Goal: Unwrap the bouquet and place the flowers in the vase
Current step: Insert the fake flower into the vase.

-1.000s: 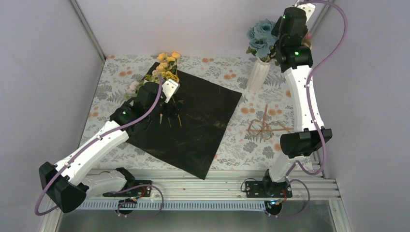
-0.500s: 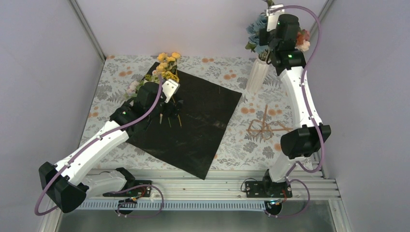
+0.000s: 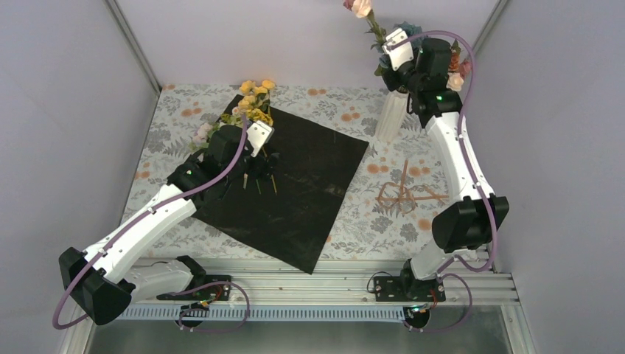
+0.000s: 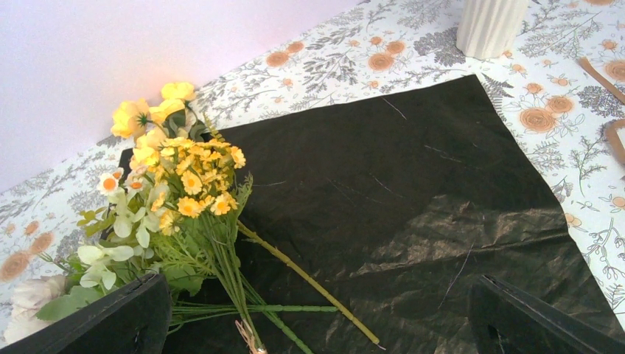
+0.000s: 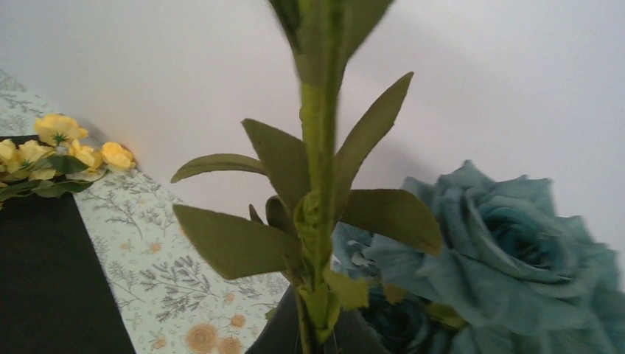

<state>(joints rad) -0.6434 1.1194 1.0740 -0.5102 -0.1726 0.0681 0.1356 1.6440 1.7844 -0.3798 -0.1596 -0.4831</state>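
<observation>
The white ribbed vase (image 3: 391, 114) stands at the back right, on the tablecloth. My right gripper (image 3: 389, 57) is above its mouth, shut on the green leafy stem (image 5: 318, 199) of a pink flower (image 3: 360, 7) that points up and back. A blue rose (image 5: 501, 243) fills the space beside the stem. The black sheet (image 3: 295, 184) lies flat and unwrapped. Yellow flowers (image 4: 180, 184) and white ones (image 4: 110, 251) lie on its far left corner, stems (image 4: 309, 280) pointing toward me. My left gripper (image 4: 317, 335) hovers open over those stems, touching nothing.
A loose brown twine tangle (image 3: 402, 193) lies on the floral tablecloth (image 3: 354, 221) right of the sheet. Grey walls close in the table on the left, back and right. An orange-pink bloom (image 3: 454, 78) shows beside the right wrist.
My right gripper has tipped back and swung left above the vase, coming lower with the pink flower in its grip. The left arm has not moved.
</observation>
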